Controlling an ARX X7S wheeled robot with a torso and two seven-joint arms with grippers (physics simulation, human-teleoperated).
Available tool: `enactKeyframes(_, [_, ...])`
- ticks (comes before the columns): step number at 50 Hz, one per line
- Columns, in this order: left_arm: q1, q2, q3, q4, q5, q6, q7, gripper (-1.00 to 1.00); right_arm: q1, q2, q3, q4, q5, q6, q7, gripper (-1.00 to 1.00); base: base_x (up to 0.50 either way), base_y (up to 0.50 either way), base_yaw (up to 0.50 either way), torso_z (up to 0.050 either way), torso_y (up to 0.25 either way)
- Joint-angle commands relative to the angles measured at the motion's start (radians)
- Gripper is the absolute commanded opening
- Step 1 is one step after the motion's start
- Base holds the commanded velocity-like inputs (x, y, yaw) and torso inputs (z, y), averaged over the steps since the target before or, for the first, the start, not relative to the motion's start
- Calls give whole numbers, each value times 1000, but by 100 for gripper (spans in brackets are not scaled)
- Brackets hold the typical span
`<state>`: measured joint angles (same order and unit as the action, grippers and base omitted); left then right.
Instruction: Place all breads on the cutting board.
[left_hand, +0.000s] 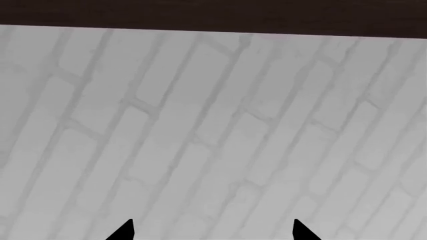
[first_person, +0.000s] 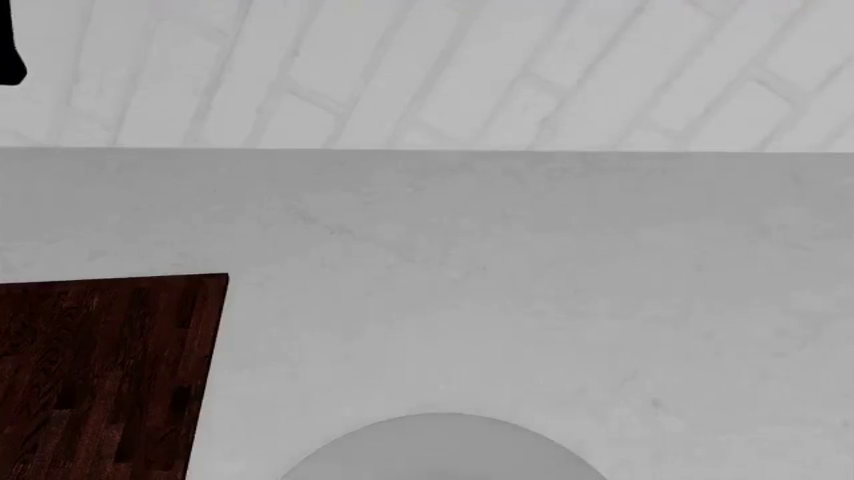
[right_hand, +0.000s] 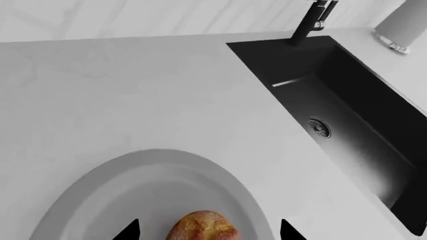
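Small round golden-brown loaf (right_hand: 203, 226), flour-dusted crust: lying on round grey plate (right_hand: 120, 192), on pale grey surface (first_person: 534, 280). Right gripper (right_hand: 208, 231): fingertips spread either side of the loaf, not touching it. Dark reddish-brown wooden cutting board (first_person: 94, 375): left of plate, apart from it. Left gripper (left_hand: 212, 231): spread, facing white brick wall (left_hand: 213, 125). Black sink (right_hand: 347, 115) with black faucet (right_hand: 312, 20): beside the plate.
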<state>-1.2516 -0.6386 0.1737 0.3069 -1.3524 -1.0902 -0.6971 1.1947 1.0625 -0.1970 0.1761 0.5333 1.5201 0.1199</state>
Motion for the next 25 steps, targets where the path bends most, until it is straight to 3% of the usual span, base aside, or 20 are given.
enactKeyframes(1, [-5,-1,14,-8,16,4,11,100,23,-33,-79,110,3,-69,-6,100,0,0,0,0,0])
enactKeyframes(10, [-1,4,27,-18,34,15,25,100,120,-55,-197,263,-68,-129,-55,100,0,0,0,0,0])
enactKeyframes(25, [5,0,28,-13,28,19,22,100,109,-71,-203,344,-76,-171,-65,100,0,0,0,0,0])
